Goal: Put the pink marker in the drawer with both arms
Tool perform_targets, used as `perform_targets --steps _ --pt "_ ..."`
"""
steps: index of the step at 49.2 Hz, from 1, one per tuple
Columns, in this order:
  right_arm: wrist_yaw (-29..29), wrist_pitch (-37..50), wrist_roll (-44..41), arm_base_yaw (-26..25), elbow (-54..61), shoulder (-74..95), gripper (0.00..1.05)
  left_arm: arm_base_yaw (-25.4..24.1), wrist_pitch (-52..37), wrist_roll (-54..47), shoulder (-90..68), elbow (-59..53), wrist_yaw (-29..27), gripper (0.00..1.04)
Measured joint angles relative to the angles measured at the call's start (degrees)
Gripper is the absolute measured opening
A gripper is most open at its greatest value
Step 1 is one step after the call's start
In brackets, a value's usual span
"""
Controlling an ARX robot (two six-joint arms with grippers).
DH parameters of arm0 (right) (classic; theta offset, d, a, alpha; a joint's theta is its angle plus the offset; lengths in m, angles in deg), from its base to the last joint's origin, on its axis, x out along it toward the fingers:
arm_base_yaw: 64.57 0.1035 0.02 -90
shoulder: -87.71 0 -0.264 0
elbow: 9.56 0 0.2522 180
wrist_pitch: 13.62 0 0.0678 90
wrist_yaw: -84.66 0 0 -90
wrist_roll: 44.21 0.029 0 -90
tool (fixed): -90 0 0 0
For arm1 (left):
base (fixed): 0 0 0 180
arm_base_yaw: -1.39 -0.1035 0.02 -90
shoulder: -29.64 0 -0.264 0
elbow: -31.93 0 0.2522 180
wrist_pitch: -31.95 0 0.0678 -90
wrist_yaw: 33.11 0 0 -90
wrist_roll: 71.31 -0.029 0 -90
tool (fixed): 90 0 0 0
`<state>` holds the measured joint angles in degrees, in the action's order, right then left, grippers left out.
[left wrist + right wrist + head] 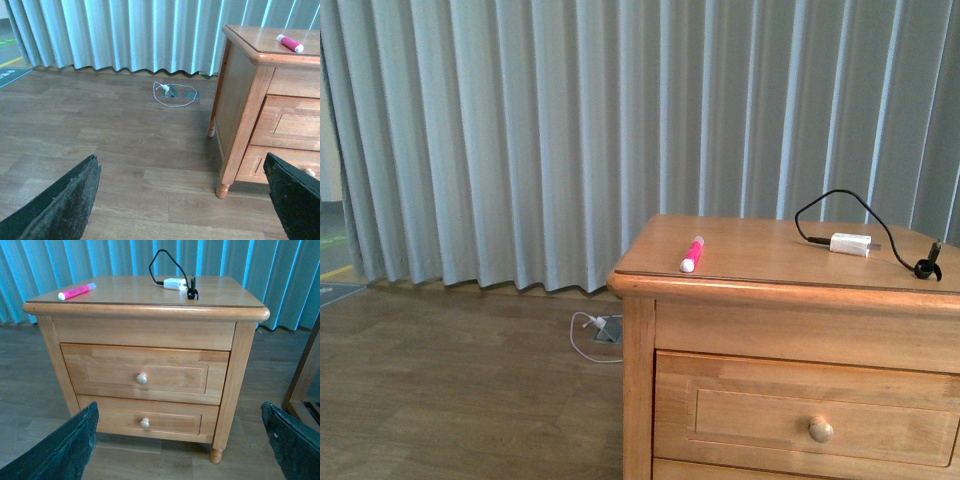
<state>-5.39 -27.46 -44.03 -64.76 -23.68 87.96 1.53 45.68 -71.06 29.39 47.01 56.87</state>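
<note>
On top of the nightstand (760,262), toward 8 o'clock of the surface from the front, found pink marker (692,254) lying flat with white end toward the front edge. Well apart from white charger block (850,244) and black cable (926,267) at 3 o'clock.

Confirmed drawer (110,375) shut. Seen whole only from the right wrist, together with lower drawer (170,421) at 6 o'clock beneath it; cut off at the frame edge from the front. Seen from the left wrist: nightstand side panel and turned foot.

Noted left gripper (180,210) released, with jaws spread wide over floor, grasping nothing. Noted right gripper (180,450) likewise released, facing the drawer fronts.

Recorded wood-plank floor (440,400), pleated pale curtain (520,130) at 12 o'clock, and floor socket (607,328) with white cord at 10 o'clock of the nightstand.
</note>
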Motion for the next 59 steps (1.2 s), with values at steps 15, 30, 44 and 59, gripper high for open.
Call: perform_targets --steps 15,30,44,59 --pt "0.0 0.0 0.0 0.0 0.0 0.0 0.96 0.0 0.0 0.0 0.0 0.0 0.0 0.99" --pt "0.0 0.0 0.0 0.0 0.0 0.0 0.96 0.0 0.0 0.0 0.0 0.0 0.0 0.99" --pt "0.0 0.0 0.0 0.0 0.0 0.0 0.96 0.0 0.0 0.0 0.0 0.0 0.0 0.99" --pt "-2.0 -2.4 0.1 -0.4 -0.8 1.0 0.96 0.0 0.0 0.0 0.0 0.0 0.0 0.99"
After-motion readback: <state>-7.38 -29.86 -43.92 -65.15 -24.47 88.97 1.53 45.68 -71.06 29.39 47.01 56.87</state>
